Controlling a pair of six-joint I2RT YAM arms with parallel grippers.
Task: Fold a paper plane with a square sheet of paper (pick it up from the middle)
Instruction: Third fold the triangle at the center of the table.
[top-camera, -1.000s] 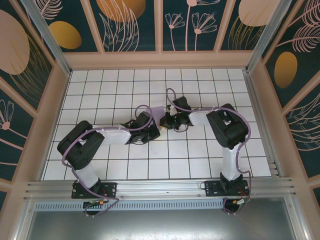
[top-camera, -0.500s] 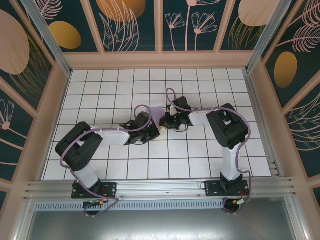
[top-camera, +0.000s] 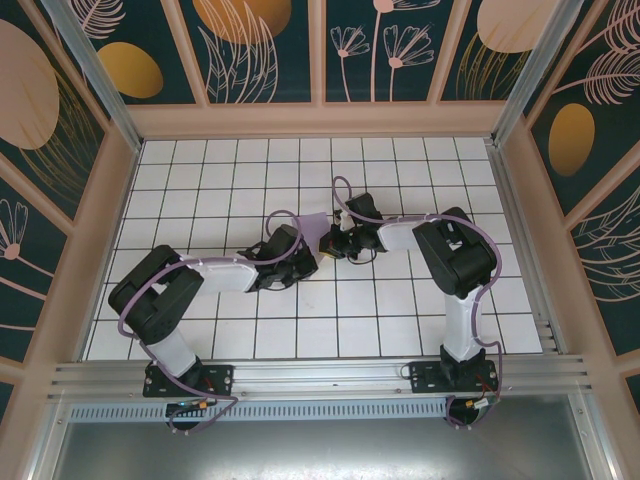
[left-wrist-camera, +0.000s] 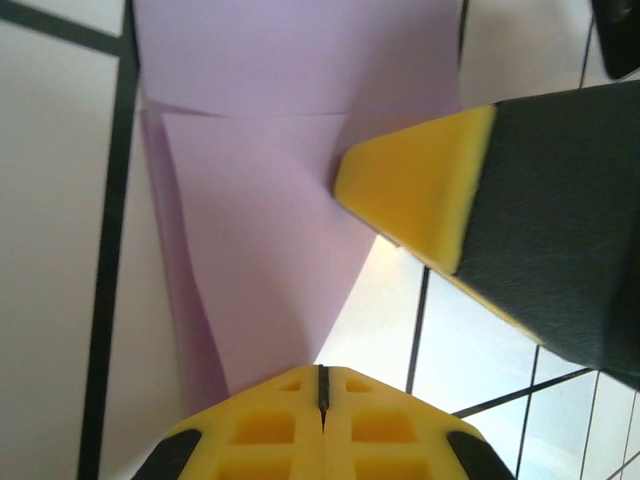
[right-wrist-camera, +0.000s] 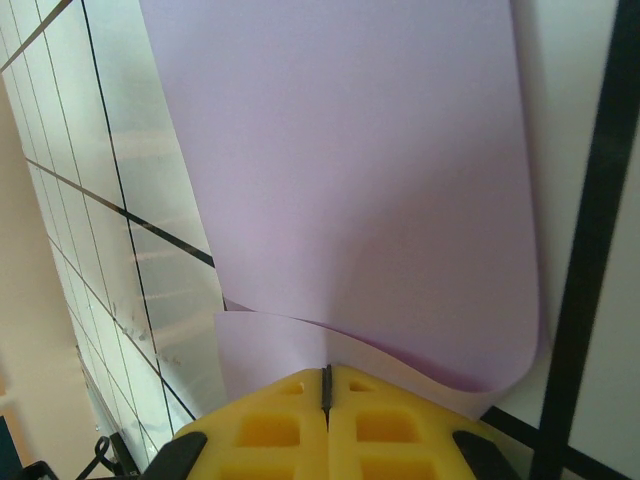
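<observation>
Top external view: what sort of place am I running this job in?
Most likely a purpose-built robot work cell, not a home or workshop: a white gridded tabletop, boxed in by panel walls printed with leaves and flowers, with an aluminium mounting rail across the near edge.

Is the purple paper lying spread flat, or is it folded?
Folded, at least partly: the paper shows overlapping layers with crease edges, and one flap curves over another layer.
</observation>
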